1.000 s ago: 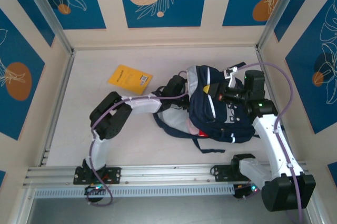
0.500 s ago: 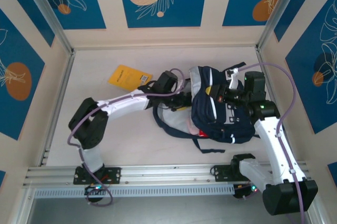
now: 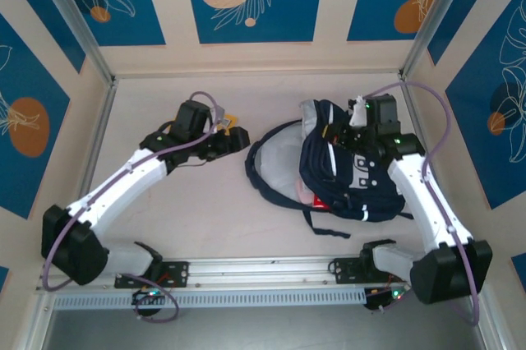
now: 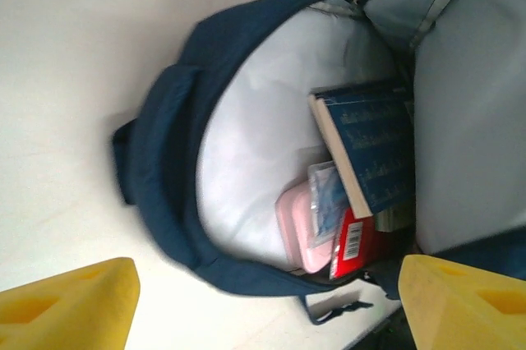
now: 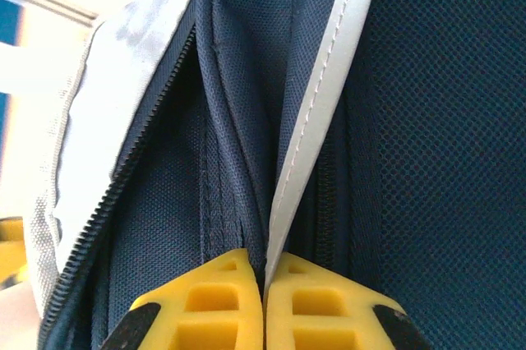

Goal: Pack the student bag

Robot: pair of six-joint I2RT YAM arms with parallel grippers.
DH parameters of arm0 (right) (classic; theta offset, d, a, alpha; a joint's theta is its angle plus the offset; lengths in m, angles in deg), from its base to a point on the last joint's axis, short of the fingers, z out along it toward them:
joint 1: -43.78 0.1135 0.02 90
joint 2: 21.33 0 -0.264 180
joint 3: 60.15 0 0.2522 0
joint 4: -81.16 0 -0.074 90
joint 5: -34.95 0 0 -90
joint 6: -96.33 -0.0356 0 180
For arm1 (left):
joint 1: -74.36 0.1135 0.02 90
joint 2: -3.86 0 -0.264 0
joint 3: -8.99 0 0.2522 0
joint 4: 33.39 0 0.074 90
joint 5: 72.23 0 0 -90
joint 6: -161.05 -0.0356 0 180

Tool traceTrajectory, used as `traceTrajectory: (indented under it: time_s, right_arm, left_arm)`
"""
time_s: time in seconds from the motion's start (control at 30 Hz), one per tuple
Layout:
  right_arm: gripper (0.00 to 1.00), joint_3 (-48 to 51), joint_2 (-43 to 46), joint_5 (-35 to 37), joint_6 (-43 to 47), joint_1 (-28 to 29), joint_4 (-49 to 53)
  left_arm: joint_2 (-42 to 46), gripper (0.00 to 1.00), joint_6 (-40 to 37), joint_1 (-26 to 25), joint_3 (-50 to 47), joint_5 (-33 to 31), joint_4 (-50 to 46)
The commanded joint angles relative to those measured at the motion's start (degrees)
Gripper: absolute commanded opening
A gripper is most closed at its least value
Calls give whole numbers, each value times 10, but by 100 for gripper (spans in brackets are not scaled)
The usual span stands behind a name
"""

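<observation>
1. Table (image 3: 164, 202): pale, matt and flat.
2. Bag (image 3: 353, 177): it lies on the table's right half, nearer the right edge, with its mouth gaping toward the centre. The shell is soft, slumped navy woven fabric. The lining (image 4: 255, 136) is smooth and light grey. With things already inside, packing looks partly done.
3. Left gripper (image 3: 233, 136): it hangs over the table left of centre, apart from the bag, jaws wide with nothing between them. I judge it to be between loads. The next move calls for the right gripper to release the bag's flap.
4. Right gripper (image 5: 265, 268): it is pinched tight on the bag's white stripe (image 5: 325, 95), beside the toothed zip (image 5: 123, 169), at the bag's far end. It seems to be holding the mouth open and should now let go.
5. Blue book (image 4: 374, 145): rigid and square-edged, leaning inside.
6. Pink case (image 4: 297, 227): glossy and rounded, beside the book.
7. Red item (image 4: 357, 243): barcoded and partly hidden.
</observation>
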Motion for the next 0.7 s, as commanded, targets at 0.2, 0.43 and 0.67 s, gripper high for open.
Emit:
traceTrajectory:
  time_s: [0.2, 0.43, 0.67]
  right_arm:
    - [51, -75, -118, 237, 62, 85, 34]
    - [56, -131, -146, 266, 92, 182, 4]
    - [31, -204, -257, 153, 64, 244, -42]
  left_arm:
    - [72, 85, -57, 74, -24, -57, -94]
    - [132, 86, -65, 95, -42, -144, -108]
    - [161, 85, -84, 93, -37, -199, -142]
